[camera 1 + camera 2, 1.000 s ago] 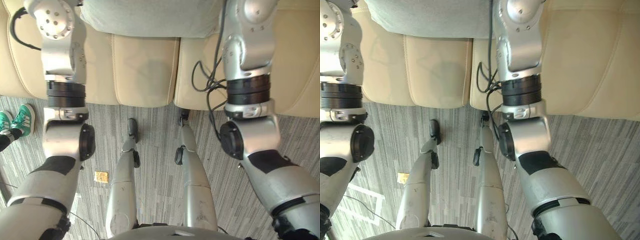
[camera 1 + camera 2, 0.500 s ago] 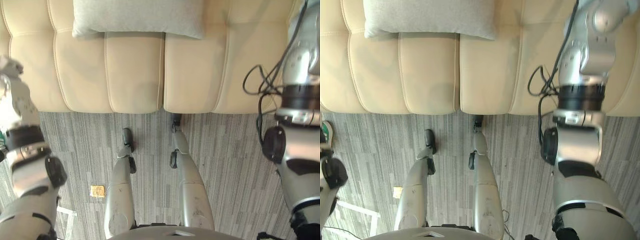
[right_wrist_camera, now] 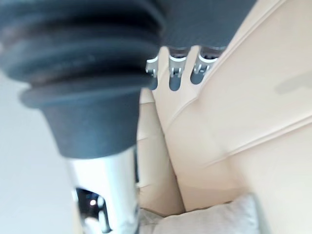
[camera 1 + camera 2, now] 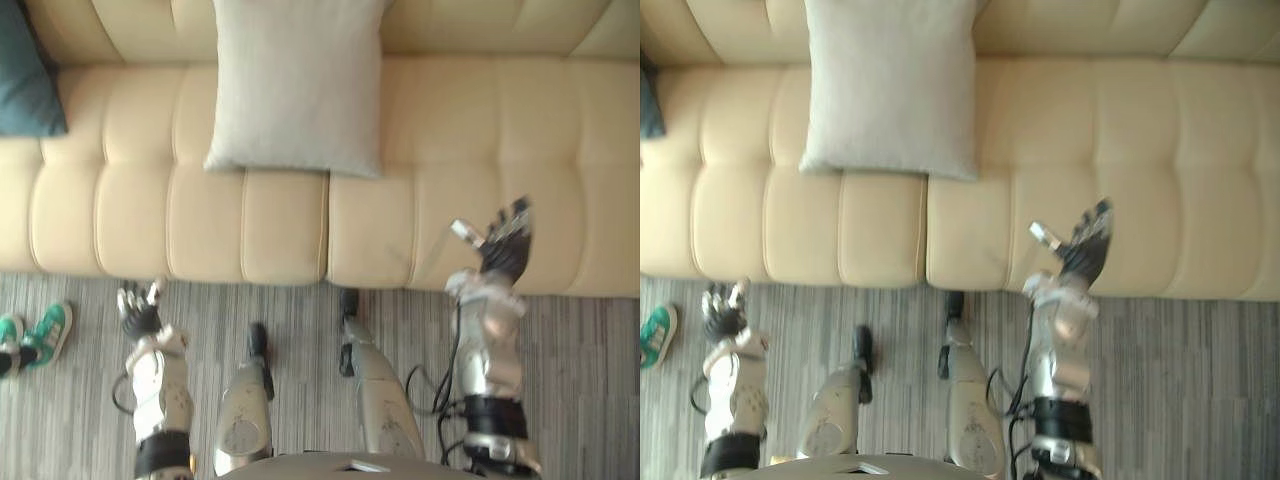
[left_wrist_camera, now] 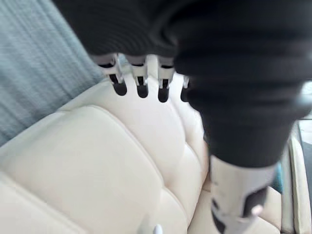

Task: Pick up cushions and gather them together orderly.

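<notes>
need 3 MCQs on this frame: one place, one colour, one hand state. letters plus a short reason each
1. Where is the light grey cushion?
A) on the floor
B) on the seat of the cream sofa, leaning up against the backrest
C) held in a hand

2. What colour is the cushion at the sofa's left end?
A) red
B) dark teal
C) yellow

3. What state is the right hand in?
A) shut on the grey cushion
B) shut on the teal cushion
C) open, holding nothing

Answers:
1 B: the cushion lies on the seat with its upper part against the backrest, and nothing touches it.
2 B: the head views show it dark teal against the cream leather.
3 C: its fingers are spread above the seat's front edge, well apart from both cushions.
</notes>
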Tool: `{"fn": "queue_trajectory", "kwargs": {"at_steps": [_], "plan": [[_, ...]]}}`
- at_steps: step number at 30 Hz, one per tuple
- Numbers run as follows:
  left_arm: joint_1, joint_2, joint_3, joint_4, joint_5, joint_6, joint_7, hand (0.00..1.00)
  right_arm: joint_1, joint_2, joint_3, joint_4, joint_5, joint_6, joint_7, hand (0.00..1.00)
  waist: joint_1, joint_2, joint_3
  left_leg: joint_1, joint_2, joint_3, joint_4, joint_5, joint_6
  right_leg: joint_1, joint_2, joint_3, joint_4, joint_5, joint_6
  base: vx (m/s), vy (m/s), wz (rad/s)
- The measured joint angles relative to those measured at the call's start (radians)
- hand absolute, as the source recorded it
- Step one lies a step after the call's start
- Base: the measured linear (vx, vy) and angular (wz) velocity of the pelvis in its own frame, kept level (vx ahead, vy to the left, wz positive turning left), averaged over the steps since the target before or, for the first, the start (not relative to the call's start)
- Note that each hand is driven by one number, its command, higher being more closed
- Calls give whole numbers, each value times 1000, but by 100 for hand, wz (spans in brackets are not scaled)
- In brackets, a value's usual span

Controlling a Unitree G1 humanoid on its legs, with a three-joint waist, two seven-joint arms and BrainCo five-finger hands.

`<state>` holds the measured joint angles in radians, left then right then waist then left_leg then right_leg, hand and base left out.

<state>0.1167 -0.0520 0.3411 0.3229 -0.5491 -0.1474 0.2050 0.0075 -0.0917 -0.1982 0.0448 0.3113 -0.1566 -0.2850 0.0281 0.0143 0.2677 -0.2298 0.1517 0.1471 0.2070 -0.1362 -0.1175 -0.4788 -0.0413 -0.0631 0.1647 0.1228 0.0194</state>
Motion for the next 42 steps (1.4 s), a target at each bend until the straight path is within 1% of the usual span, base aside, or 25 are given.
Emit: {"fn": "queue_trajectory", "kwargs": {"at_steps": [3,4,6,7,8,9,13,17,23,27,28,29,30,31,32,33,34,35,36,37,38,39,40,41,42], "plan": [[45,-7,1,146,37,24,-37,0,89,37,0,139,-49,16,58,0,1,-13,-66,80,2,34,-1,-33,12,83,1,-3,-35,-14,-5,4,48,-36],[52,-11,16,250,80,43,-45,0,108,54,6,252,-106,36,68,0,1,-11,-113,110,20,49,-11,-43,16,116,0,-27,-53,-7,-17,45,60,-35],[51,-10,22,326,136,62,-49,0,117,62,2,347,-156,61,81,0,-4,-19,-126,155,11,59,-7,-52,0,156,-3,-31,-59,4,-8,48,59,-23],[53,-12,22,351,152,68,-54,0,121,64,-2,380,-167,69,87,0,-3,-15,-140,168,16,66,-9,-55,-2,172,0,-32,-73,6,-6,48,44,-24],[54,-21,36,414,206,83,-60,0,131,69,-9,463,-184,85,100,0,-3,-8,-185,185,20,76,-19,-57,-6,198,8,-29,-110,20,-2,75,39,-19],[51,-29,49,451,232,91,-61,0,131,72,-24,506,-200,97,102,0,-6,-5,-202,199,21,80,-23,-59,-8,217,10,-27,-131,30,2,82,44,-17],[25,-32,108,549,309,122,-68,0,121,84,-108,661,-205,127,110,0,-1,-3,-237,274,18,103,-51,-64,-15,303,12,-7,-204,60,9,36,59,-13],[22,-36,161,585,316,133,-67,0,127,86,-165,726,-206,148,115,0,-3,-3,-247,322,12,114,-54,-72,-19,363,11,0,-245,76,17,23,77,-7],[20,-37,168,625,318,148,-67,0,125,94,-177,768,-239,162,133,0,2,-5,-252,355,-1,142,-50,-84,-16,379,9,34,-245,80,24,-27,54,-14],[14,-35,165,632,339,148,-66,0,118,93,-154,781,-260,162,133,0,5,-16,-241,357,5,188,-8,-110,-16,369,15,78,-238,92,23,-46,39,-34],[13,-30,163,632,340,148,-66,0,103,92,-138,794,-277,162,133,0,5,-17,-227,349,11,200,25,-124,-13,358,19,79,-214,84,23,-93,26,-27],[3,-26,165,627,340,148,-65,0,97,96,-124,795,-280,162,133,0,6,-28,-221,329,13,211,55,-133,0,334,18,62,-190,60,13,-93,1,-21],[-1,-25,167,626,340,148,-64,0,93,104,-120,795,-280,162,133,0,8,-29,-217,325,13,211,54,-131,7,330,11,32,-185,33,8,-102,-16,-17],[-11,-29,169,621,336,148,-63,0,80,103,-120,797,-280,164,132,0,18,14,-215,313,51,225,43,-109,13,290,-5,-61,-101,-60,-5,-46,-25,-14],[-13,-31,169,604,336,145,-57,0,58,116,-117,797,-280,164,133,0,21,-8,-210,301,61,227,46,-100,7,192,-44,-91,209,-133,-26,-26,-38,-2],[-14,-24,169,597,336,145,-56,0,55,125,-116,797,-280,164,133,0,20,-14,-198,300,57,215,53,-100,7,178,-69,-92,329,-166,-11,49,-96,38],[-7,-2,168,588,334,145,-55,0,60,143,-116,807,-281,163,132,0,22,-61,-206,297,36,182,80,-100,7,194,-136,-86,515,-243,22,85,-106,51],[-5,9,169,588,333,146,-55,0,58,147,-116,816,-281,162,133,0,22,-77,-209,295,27,173,102,-100,7,197,-149,-84,512,-251,41,71,-122,47],[-3,18,180,593,329,148,-53,0,43,153,-111,836,-281,160,133,0,22,-105,-213,257,20,151,157,-96,19,204,-130,-92,484,-240,41,-72,-87,12],[-9,15,179,602,319,149,-53,0,16,145,-96,844,-285,159,132,0,36,-82,-214,201,-9,114,139,-116,66,250,-116,-52,336,-225,66,-203,-38,-5],[-12,-12,181,604,315,146,-52,0,-12,112,-102,848,-303,161,131,0,48,-49,-224,177,-28,64,21,-10,119,314,-88,-12,253,-242,59,-197,-22,-24],[-25,-15,169,597,315,143,-41,0,-35,109,-96,856,-318,164,130,0,53,-55,-205,163,-41,73,28,22,80,327,-111,-2,380,-307,52,-107,-68,-21],[-26,4,130,595,313,144,-30,0,-61,111,-74,868,-319,161,132,0,58,-64,-197,124,-46,73,54,24,81,415,-110,1,233,-336,66,-52,-113,-24],[-35,15,115,596,311,144,-29,0,-84,113,-66,874,-318,162,131,0,61,-61,-186,103,-38,77,68,27,76,437,-102,-8,161,-338,66,-120,-141,-15],[-46,18,89,597,309,144,-28,0,-104,111,-51,873,-318,160,131,0,54,-46,-169,78,-28,70,86,34,66,460,-86,-11,84,-330,78,-140,-80,-14]]}}
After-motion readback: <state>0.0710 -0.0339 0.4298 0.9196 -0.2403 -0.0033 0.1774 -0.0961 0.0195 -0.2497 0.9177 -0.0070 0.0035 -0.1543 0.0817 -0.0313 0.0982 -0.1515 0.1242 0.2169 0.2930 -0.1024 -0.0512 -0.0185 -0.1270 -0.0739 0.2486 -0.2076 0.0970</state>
